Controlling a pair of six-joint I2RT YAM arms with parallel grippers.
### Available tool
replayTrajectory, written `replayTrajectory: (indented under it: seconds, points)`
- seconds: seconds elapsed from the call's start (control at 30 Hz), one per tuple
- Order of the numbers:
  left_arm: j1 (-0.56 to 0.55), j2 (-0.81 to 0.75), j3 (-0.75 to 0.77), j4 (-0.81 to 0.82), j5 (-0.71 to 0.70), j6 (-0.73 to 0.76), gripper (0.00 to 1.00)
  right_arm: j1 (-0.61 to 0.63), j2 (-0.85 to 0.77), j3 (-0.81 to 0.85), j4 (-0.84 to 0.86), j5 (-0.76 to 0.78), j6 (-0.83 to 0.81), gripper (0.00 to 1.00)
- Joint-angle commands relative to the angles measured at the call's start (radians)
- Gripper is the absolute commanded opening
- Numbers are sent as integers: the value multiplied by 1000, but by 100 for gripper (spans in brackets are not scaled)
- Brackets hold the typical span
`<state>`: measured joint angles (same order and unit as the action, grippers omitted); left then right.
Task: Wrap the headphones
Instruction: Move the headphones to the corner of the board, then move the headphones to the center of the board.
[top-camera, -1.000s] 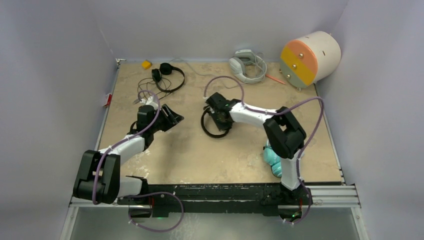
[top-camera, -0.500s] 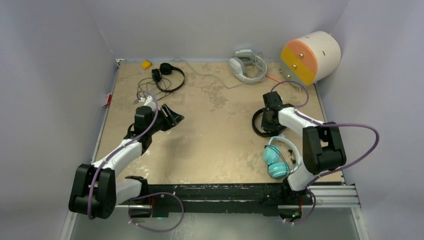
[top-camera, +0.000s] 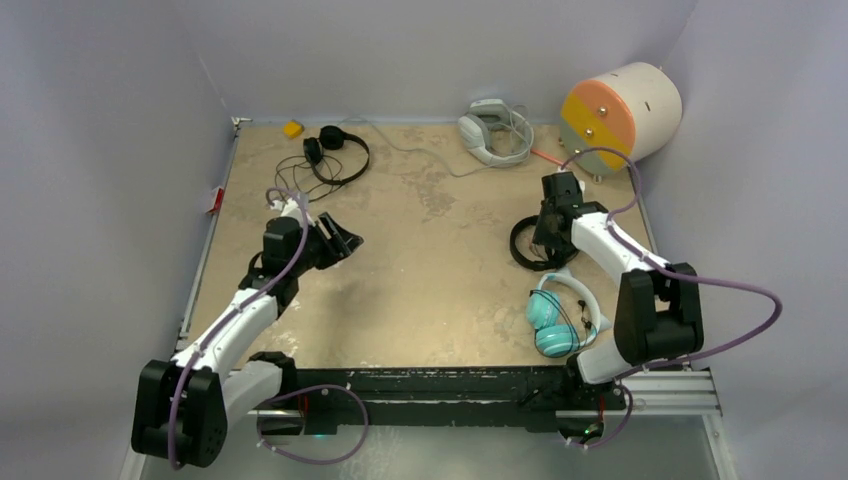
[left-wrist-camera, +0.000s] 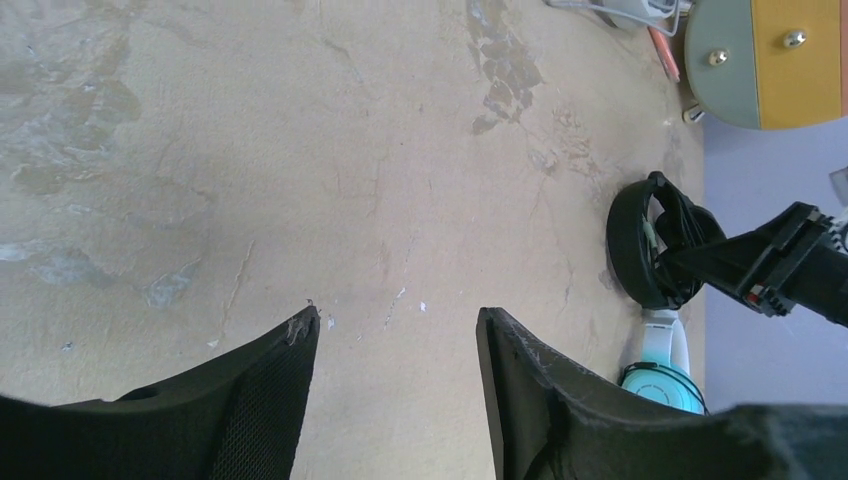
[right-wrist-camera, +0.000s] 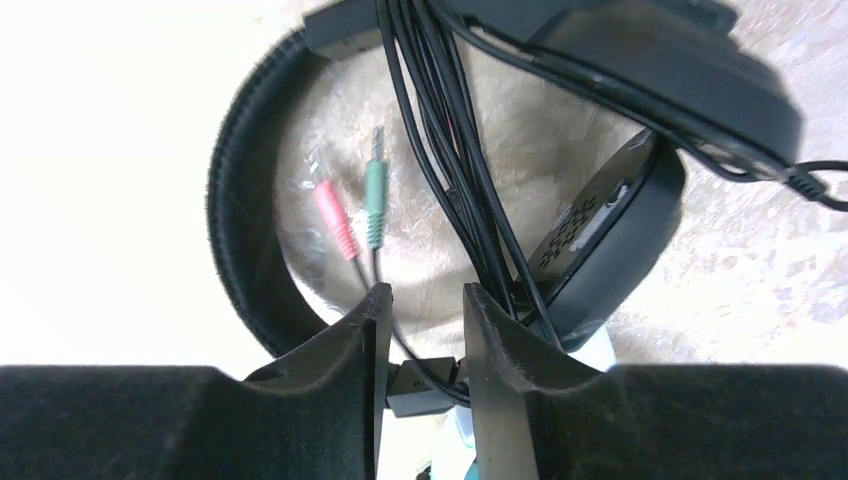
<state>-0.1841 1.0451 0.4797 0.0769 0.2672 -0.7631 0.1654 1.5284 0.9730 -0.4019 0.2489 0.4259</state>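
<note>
Right fingers (right-wrist-camera: 505, 335) stand slightly apart at the wrapped pair (top-camera: 520, 250), on the right side of the tabletop (top-camera: 430, 270). The loose black pair (top-camera: 330, 137) lies at far left, beyond the left fingers (left-wrist-camera: 265, 395), which are apart and empty; the left arm is nearer.

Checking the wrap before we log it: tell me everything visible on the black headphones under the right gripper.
The black headphones rest on the right side of the table, just beyond the teal pair. They have a padded, fabric-looking band and matte plastic cups, one with a perforated grille. The thin black cord is bundled in strands across the band's loop, and its pink and green plugs lie inside. The right gripper hovers over them, jaws slightly parted astride the strands.
</note>
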Motion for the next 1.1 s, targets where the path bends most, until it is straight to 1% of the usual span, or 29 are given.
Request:
replayTrajectory:
  seconds: [0.0,0.07,0.17,0.27,0.33,0.4,0.47,0.57,0.63,0.73,0.8,0.9,1.0,1.07]
  points:
    - [-3,-75,30,-48,-52,16,58,-3,-58,75,-50,44,-21,37]
    - [-3,-93,32,-63,-62,16,59,-3,-71,100,-65,33,-32,40]
    - [-3,-119,43,-102,-104,24,59,-2,-96,137,-77,37,-67,47]
    - [-1,-145,62,-143,-185,12,59,0,-129,161,-86,-54,-112,50]
    - [-1,-152,77,-152,-209,11,59,5,-178,149,-61,-157,-155,53]
    - [-1,-155,93,-157,-232,14,61,18,-227,120,-13,-240,-177,60]
    - [0,-159,109,-163,-262,11,63,38,-269,100,7,-278,-187,69]
    - [11,-162,142,-183,-278,25,69,80,-298,96,10,-302,-217,70]
    - [18,-159,157,-181,-294,8,72,108,-312,94,9,-299,-233,74]
    - [23,-142,178,-197,-358,-29,82,150,-350,67,29,-294,-258,92]
    - [23,-125,198,-209,-379,-33,85,154,-392,27,73,-307,-261,98]
    - [23,-88,228,-217,-367,-9,87,155,-464,-46,148,-305,-252,99]
    - [22,-76,238,-223,-388,-1,88,154,-541,-122,229,-288,-234,99]
    - [21,-94,216,-217,-424,14,93,155,-583,-166,270,-267,-228,99]
